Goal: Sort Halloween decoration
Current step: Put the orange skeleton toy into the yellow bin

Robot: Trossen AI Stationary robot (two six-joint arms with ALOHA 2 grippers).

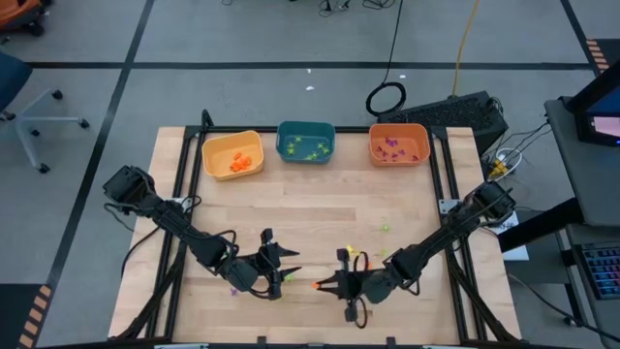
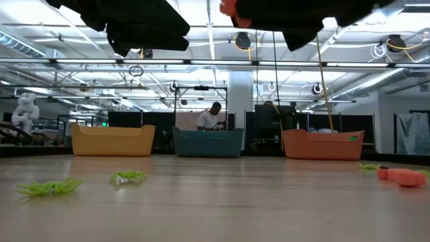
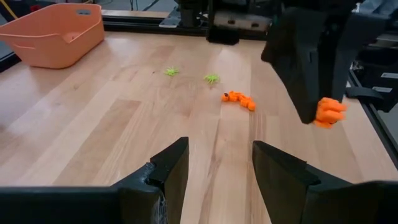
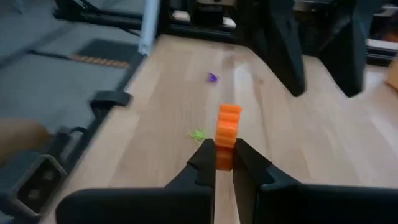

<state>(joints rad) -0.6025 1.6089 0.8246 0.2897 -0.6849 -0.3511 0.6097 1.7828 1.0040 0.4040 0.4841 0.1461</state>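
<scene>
Left to right across the pale wooden worktop (image 1: 310,223): the left hand (image 3: 214,165) hovers well above the wood at the near edge, fingers spread and empty, facing a loose orange segmented trinket (image 3: 239,99) and two light-green ones (image 3: 211,78). The right hand (image 4: 224,158), just beside it and raised off the wood, pinches a small ribbed orange plastic trinket (image 4: 227,127). At the far edge stand a yellow plastic bin (image 1: 232,153) holding orange pieces, a teal bin (image 1: 306,142) and an orange bin (image 1: 398,143). Step in hand, by judgement: carrying. The next move calls for reaching the left hand before the fingers part.
</scene>
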